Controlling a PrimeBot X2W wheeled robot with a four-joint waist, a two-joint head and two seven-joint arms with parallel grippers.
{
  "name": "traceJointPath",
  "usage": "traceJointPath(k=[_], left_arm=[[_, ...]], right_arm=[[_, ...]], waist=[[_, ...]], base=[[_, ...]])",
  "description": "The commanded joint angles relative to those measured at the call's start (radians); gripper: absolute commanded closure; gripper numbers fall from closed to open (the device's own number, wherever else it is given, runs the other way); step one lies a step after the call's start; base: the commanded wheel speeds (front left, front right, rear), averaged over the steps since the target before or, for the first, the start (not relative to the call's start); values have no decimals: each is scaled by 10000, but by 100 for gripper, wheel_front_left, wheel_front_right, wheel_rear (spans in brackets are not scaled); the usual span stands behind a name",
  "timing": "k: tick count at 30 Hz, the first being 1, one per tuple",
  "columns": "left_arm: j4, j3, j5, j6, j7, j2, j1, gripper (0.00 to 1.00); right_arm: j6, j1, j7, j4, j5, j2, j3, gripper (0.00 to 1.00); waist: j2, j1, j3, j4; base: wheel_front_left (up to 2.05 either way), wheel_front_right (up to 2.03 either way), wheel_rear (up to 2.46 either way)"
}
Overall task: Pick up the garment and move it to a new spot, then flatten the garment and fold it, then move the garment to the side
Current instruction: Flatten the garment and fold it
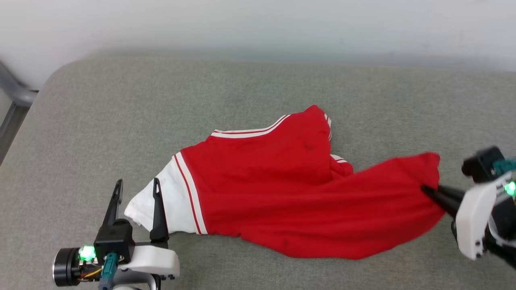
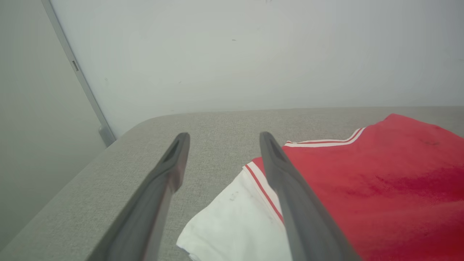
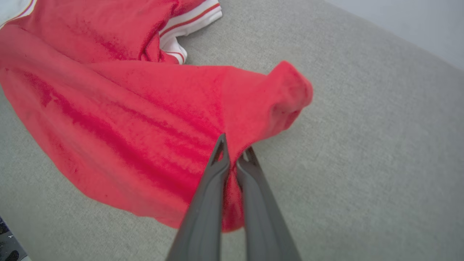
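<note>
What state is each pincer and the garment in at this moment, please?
garment: unfolded and rumpled on the grey cushion, one red edge pinched.
left pincer: open, at the white sleeve, gripping nothing.
right pincer: shut on the garment's red edge.

soft matt red cloth garment (image 1: 306, 201) on a coarse grey woven fabric surface (image 1: 161, 104).

- left gripper (image 1: 138, 182): two long, dark, tapered fingers on a black block
- behind it: white shell (image 1: 155, 259) with small dark screws, green light (image 1: 86, 253), teal plug (image 1: 109, 268), black drum (image 1: 64, 272)
- right gripper (image 1: 424, 187): dark fingers, white housing (image 1: 477, 217) behind
</note>
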Motion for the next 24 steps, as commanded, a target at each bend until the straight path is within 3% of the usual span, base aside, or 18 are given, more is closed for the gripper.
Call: traceJointPath(k=[1, 4, 12, 19, 20, 21, 24], left_arm=[[29, 88, 95, -30, -25, -49, 225, 0], [100, 159, 139, -104, -25, -106, 430, 0], [161, 371, 269, -269, -25, -167, 811, 0], [220, 487, 378, -415, -25, -191, 858, 0], [223, 503, 392, -441, -25, -188, 849, 0], [242, 537, 431, -441, -25, -189, 868, 0], [261, 566, 454, -472, -25, -200, 929, 0]], right_arm=[[-12, 678, -107, -216, 84, -122, -271, 100], [-10, 2093, -194, -575, 37, -165, -881, 100], [-10, 5665, -42, -1092, -279, 661, -2865, 100], [-15, 7090, 354, -902, -1190, 1638, -4214, 100], [-14, 7139, 325, -997, -1235, 1850, -4406, 55], [-9, 7138, 286, -1310, -1454, 2055, -4826, 0], [-10, 6982, 238, -1853, -1949, 2126, -5503, 0]], waist=[[-1, 0, -339, -282], [-1, 0, -566, -411], [-1, 0, -856, -627], [-1, 0, -810, -675], [-1, 0, -810, -685], [-1, 0, -830, -710], [-1, 0, -882, -732]], base=[[0, 0, 0], [0, 0, 0], [0, 0, 0], [0, 0, 0], [0, 0, 0], [0, 0, 0], [0, 0, 0]])
